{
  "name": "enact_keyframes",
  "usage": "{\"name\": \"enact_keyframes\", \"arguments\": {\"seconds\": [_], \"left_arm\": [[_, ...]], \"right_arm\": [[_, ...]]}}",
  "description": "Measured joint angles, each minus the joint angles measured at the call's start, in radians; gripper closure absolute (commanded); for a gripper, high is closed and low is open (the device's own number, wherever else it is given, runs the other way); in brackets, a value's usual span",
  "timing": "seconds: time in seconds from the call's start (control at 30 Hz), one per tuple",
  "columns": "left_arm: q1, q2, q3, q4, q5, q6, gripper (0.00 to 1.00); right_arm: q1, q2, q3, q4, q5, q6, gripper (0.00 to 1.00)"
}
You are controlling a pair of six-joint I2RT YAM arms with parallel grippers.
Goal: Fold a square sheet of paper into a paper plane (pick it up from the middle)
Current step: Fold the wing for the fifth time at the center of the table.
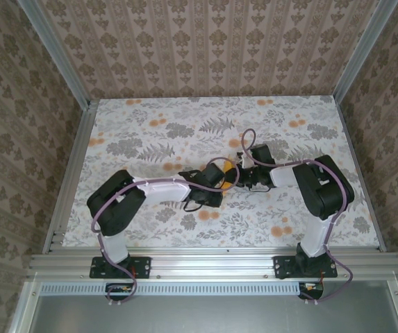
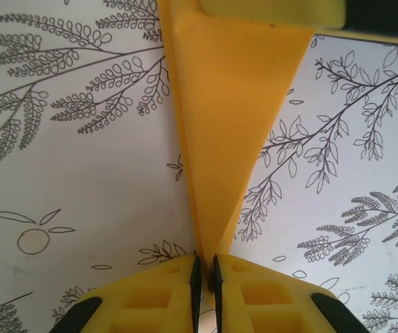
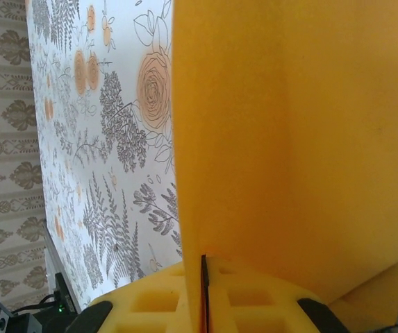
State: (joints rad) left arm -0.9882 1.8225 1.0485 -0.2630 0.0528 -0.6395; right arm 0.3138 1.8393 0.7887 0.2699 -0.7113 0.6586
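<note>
The square sheet of paper (image 2: pixel 233 104) is bright orange and folded into a long pointed wedge with a crease down its left side. Its narrow tip runs down between the yellow fingers of my left gripper (image 2: pixel 205 270), which is shut on it. My right gripper (image 3: pixel 203 274) is shut on the wide end of the paper (image 3: pixel 296 139), which stands upright from its jaws. In the top view both grippers meet mid-table, left gripper (image 1: pixel 221 183) and right gripper (image 1: pixel 242 175), with the paper (image 1: pixel 229 171) stretched between them just above the cloth.
The table (image 1: pixel 185 132) is covered with a floral printed cloth with small orange flowers. Patterned walls close in the back and both sides. An aluminium rail (image 1: pixel 205 263) runs along the near edge by the arm bases.
</note>
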Motion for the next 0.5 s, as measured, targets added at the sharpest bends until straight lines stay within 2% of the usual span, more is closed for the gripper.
{"name": "enact_keyframes", "arguments": {"seconds": [0.5], "left_arm": [[-0.012,0.018,0.038,-0.051,-0.027,0.009,0.85]], "right_arm": [[0.000,-0.021,-0.005,-0.064,0.040,-0.014,0.89]]}}
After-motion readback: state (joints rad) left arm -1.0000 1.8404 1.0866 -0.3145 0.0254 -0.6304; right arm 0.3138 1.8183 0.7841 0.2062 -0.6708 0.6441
